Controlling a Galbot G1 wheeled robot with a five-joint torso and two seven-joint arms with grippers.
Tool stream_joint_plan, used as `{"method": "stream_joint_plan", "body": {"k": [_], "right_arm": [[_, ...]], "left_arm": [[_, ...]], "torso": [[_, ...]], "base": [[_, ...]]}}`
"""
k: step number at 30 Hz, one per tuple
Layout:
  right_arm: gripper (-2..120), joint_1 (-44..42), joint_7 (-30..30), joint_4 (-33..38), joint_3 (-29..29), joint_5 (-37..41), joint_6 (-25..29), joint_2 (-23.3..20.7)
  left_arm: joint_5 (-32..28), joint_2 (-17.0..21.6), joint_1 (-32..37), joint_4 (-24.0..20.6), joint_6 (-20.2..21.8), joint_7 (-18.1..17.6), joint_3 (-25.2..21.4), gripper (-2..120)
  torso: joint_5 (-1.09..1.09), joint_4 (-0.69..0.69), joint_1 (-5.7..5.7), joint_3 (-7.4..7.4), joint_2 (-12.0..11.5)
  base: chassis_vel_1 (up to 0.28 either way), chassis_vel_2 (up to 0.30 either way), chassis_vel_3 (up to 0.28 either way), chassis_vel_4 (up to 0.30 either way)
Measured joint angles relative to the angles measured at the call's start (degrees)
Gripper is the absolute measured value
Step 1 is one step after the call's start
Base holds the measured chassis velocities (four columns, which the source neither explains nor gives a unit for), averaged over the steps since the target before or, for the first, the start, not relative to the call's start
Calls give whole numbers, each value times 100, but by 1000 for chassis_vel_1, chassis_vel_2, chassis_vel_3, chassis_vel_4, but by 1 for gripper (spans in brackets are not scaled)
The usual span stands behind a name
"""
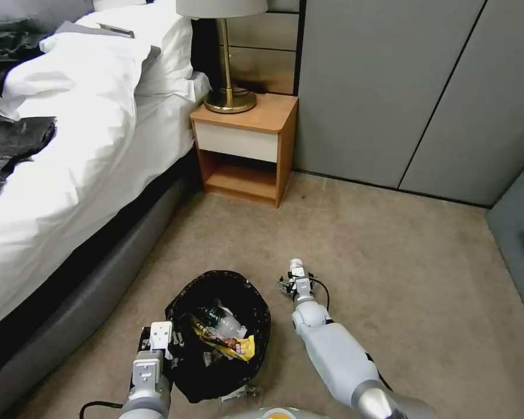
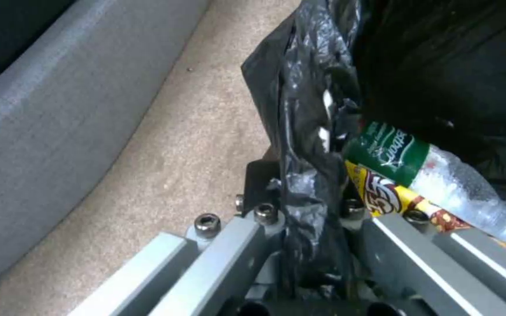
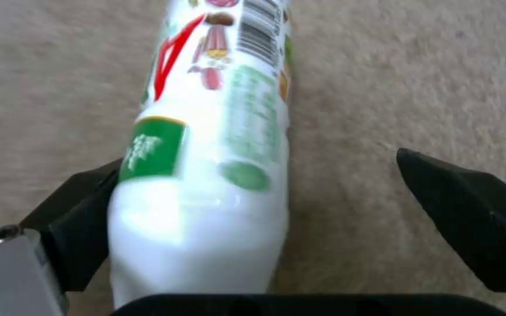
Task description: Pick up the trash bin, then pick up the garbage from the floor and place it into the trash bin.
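Note:
The trash bin, lined with a crinkled black bag, hangs just in front of me. My left gripper is shut on its bagged rim. Inside the bin lie a green-labelled clear bottle and a yellow snack wrapper. My right gripper is down at the carpet to the right of the bin, open. Between its black fingers lies a piece of garbage, a white bottle with a green and red label. The bottle rests against one finger, with a gap to the other.
A bed with a white duvet and grey base runs along the left. A wooden nightstand with a brass lamp stands ahead, beside grey wardrobe doors. Beige carpet spreads open to the right.

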Motion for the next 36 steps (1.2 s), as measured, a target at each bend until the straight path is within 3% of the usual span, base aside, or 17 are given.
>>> {"method": "stream_joint_plan", "body": {"k": [8, 19, 36], "right_arm": [[100, 307, -144, -475, 141, 29, -20, 3], [98, 289, -171, -398, 117, -8, -48, -9], [63, 164, -173, -284, 103, -86, 23, -20]], "left_arm": [[106, -19, 74, 97, -22, -1, 73, 1], [154, -23, 116, 151, -30, 47, 147, 0], [160, 2, 78, 201, -60, 66, 194, 0]], "torso": [[-1, 2, -1, -1, 2], [-10, -1, -1, 2, -2], [-5, -1, -1, 1, -2]], "base": [[0, 0, 0, 0], [0, 0, 0, 0], [0, 0, 0, 0]]}}
